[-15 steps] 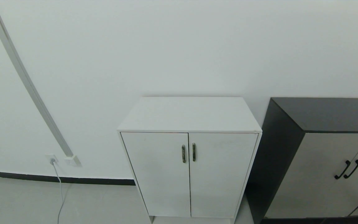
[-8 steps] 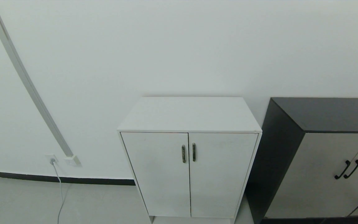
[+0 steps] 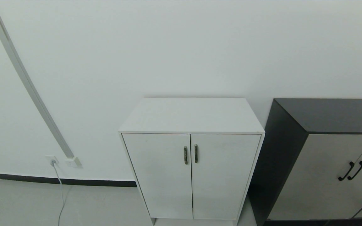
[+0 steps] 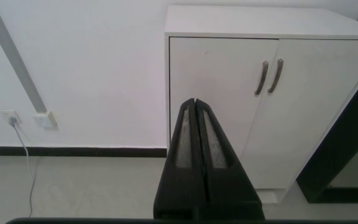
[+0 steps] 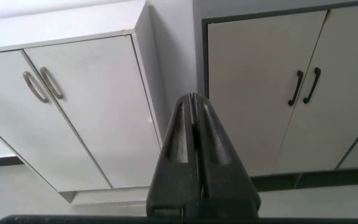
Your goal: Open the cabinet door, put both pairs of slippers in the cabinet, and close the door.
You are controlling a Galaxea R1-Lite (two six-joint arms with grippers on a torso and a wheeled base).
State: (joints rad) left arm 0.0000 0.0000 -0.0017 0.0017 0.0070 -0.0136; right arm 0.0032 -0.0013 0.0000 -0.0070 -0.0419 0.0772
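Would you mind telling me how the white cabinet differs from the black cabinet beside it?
The white cabinet is white all over; the black cabinet has a black top and side with pale grey doors. The black cabinet's handles are black and curved; the white cabinet's handles are curved dull bars. Both have two shut doors with handles paired at the seam.
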